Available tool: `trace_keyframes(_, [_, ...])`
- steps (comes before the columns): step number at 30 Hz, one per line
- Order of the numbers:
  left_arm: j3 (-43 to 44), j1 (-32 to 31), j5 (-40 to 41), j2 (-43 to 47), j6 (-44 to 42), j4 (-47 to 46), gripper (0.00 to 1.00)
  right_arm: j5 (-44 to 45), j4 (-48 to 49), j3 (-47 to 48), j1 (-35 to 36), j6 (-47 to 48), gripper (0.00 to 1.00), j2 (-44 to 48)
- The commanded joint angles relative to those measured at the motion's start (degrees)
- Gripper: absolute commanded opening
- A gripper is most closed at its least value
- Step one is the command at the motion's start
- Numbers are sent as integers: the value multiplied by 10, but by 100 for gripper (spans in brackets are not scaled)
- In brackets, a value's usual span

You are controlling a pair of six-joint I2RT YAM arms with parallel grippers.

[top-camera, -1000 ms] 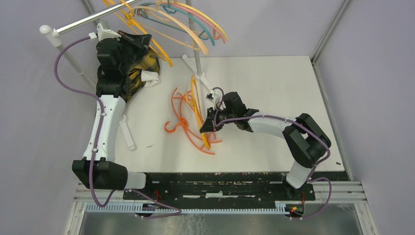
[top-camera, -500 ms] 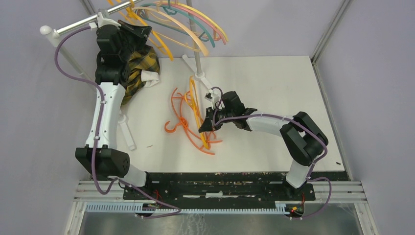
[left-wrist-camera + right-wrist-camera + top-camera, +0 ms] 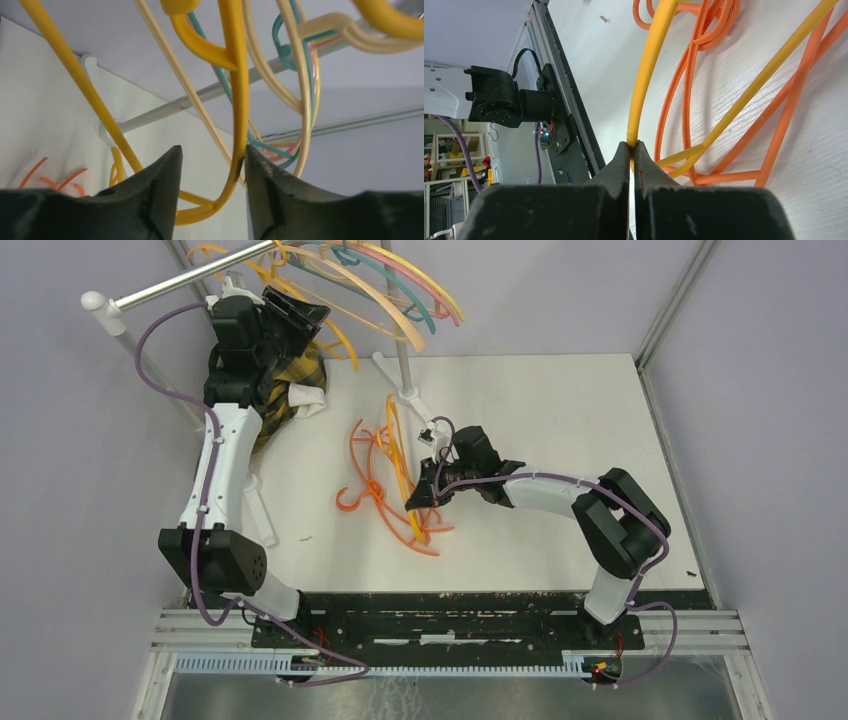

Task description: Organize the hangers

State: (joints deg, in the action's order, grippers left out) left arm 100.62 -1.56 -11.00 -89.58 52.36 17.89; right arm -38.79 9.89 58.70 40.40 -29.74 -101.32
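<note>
Nearest, well in front of and below the rail (image 3: pixel 180 278), the right gripper (image 3: pixel 633 147) was pressed together on the thin arm of a yellow hanger (image 3: pixel 649 65) held tilted up off the table (image 3: pixel 560 410). That hanger crossed the orange hangers (image 3: pixel 694 75) in a loose tangle. To lift it well, I judged, the pinch needed to be firm and the rise slow and straight, leaning a little away from the tangle. That way the yellow one would slide free of the orange loops rather than drag them along. Whether its hook was caught under an orange one could not be told. The hook end was cut off in the wrist view and too thin to follow from above.

Farther off, right under the rail, the left gripper (image 3: pixel 212 155) stood spread. An arm of a hung yellow hanger (image 3: pixel 240 100) passed between its fingers and touched one, unpinched. The other hung hangers (image 3: pixel 385 290), peach, teal and pink, crowded just beside it along the rail. Closing there would go best once a single hanger was singled out, or two might be caught. From above, the arm's bulk hid its fingertips and part of the cloth (image 3: pixel 297 375) below the rail. The hooks' seats on the rail ran off the top edge.
</note>
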Motion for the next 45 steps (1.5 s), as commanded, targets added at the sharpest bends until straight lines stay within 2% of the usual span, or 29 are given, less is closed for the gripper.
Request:
trace_keyframes(1, [-29, 4, -45, 56, -33, -38, 63, -12, 48, 14, 2, -3, 1, 0])
trace_keyframes(2, [-32, 4, -51, 61, -43, -36, 68, -13, 51, 14, 2, -4, 1, -1])
trace_keyframes(3, [-36, 4, -58, 71, -51, -37, 78, -13, 55, 13, 2, -6, 1, -1])
trace_keyframes(4, [-41, 4, -63, 80, -61, -36, 95, -15, 59, 12, 2, -9, 1, -2])
trace_keyframes(5, [-46, 4, -70, 94, -70, -36, 100, -15, 63, 12, 2, -11, 0, -2])
trace_keyframes(11, [-118, 4, -120, 165, -117, -34, 99, -19, 79, 9, 2, -22, 0, -5])
trace_keyframes(18, [-268, 5, -200, 261, -171, -38, 99, -21, 115, 18, 2, -58, 0, -3])
trace_keyframes(26, [-428, 5, -222, 394, -234, -2, 98, 16, 285, 49, 2, -228, 0, 14])
trace_keyframes(30, [-496, 5, -243, 446, -227, -11, 97, 51, 369, 81, 1, -326, 1, -12])
trace_keyframes(38, [-603, 4, -217, 516, -241, -17, 98, 75, 430, 149, 11, -421, 1, -71])
trace_keyframes(45, [-606, 4, -150, 514, -271, -4, 100, 74, 397, 161, 31, -415, 1, -60])
